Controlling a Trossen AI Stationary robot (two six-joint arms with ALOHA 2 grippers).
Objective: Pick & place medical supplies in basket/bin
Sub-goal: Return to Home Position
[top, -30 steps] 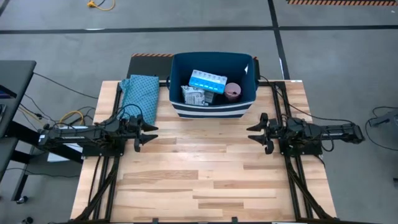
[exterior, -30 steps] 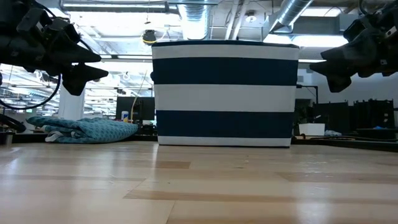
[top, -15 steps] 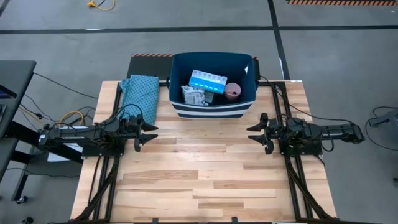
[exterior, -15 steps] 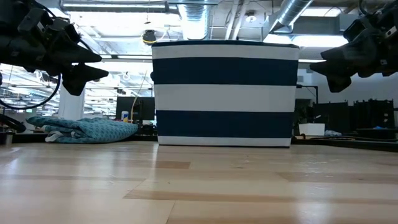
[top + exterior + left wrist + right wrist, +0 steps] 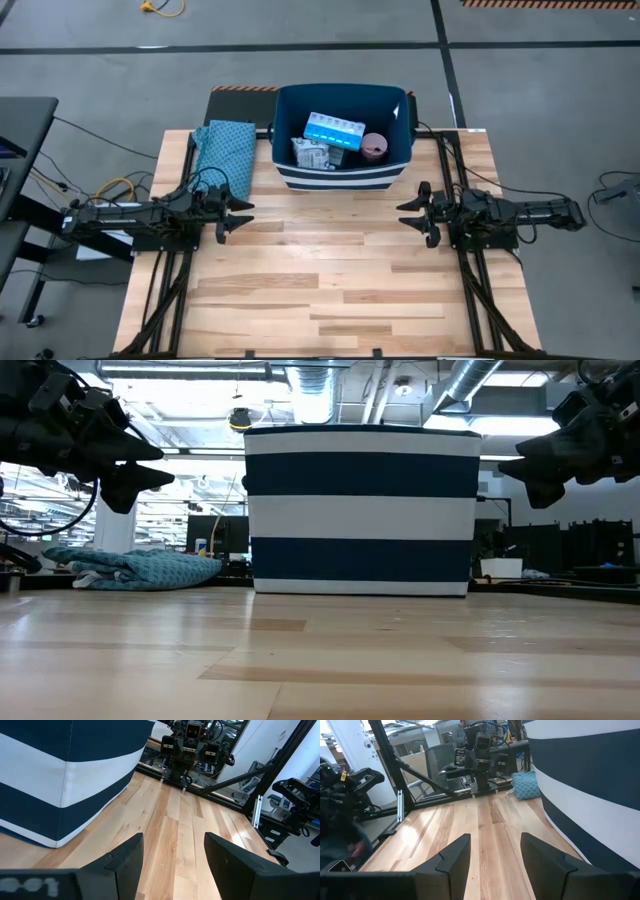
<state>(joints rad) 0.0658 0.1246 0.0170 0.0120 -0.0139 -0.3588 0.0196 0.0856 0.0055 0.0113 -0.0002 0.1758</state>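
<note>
Bin: the dark navy fabric bin (image 5: 343, 180) with white stripes stands at the far middle of the wooden table (image 5: 330, 280), its open top facing up.

Inside the bin: a light-blue compartment tray (image 5: 334, 129) lies at a slight angle near the back. A white packet (image 5: 314, 154) sits just beside it toward the left arm's side. A pink round roll (image 5: 376, 146) rests toward the right arm's side. I cannot make out anything underneath them.

Cloth: a teal patterned folded cloth (image 5: 225, 150) lies on the table just beside the bin on the left arm's side. I cannot tell whether it touches the bin wall.

Left gripper: the left gripper (image 5: 243, 214) hangs over the table's left side, nearer the front than the cloth, and points toward the middle. Its fingers are about half open with nothing between them, and the left wrist view shows bare planks through the gap.

Right gripper: the right gripper (image 5: 405, 215) hangs over the table's right side, in front of the bin's corner, and points inward. Its fingers are also partly open and hold nothing.

Height: seen from table level, both grippers hang well clear of the wood.

Facing: the two grippers point at one another across the planks, well apart, and neither touches the bin.
</note>
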